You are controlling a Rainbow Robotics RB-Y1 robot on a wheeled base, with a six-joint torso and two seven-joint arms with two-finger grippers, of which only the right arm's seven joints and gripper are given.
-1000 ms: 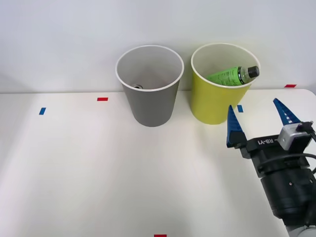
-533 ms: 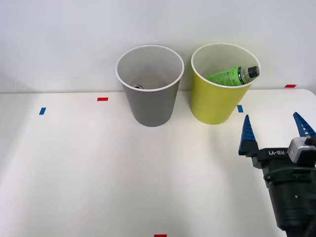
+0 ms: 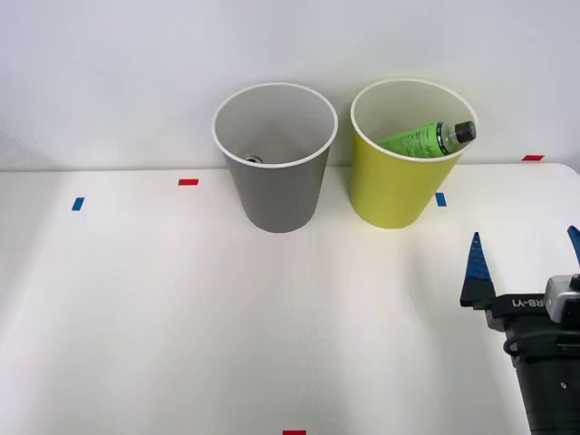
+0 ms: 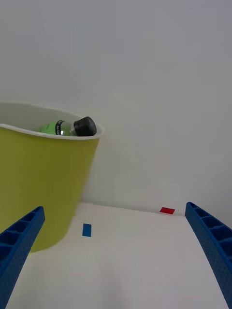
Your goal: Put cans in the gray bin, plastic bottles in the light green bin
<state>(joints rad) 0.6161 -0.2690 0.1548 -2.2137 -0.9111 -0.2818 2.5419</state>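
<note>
Hovering high at the front view's four o'clock, the right gripper (image 3: 526, 263) has its blue fingers (image 4: 19, 241) spread wide with nothing between them, above the white table (image 3: 181, 317). Toward eleven o'clock from it stands the light green bin (image 3: 399, 181), the green bottle (image 3: 421, 139) lying tilted inside, black cap against the rim. Just beside that bin, at its nine o'clock, the gray bin (image 3: 276, 190) holds a can (image 3: 253, 159), its silver top barely visible.

White table (image 3: 136, 299), plain pale wall (image 3: 109, 72), small coloured tape marks (image 3: 188, 182)
</note>
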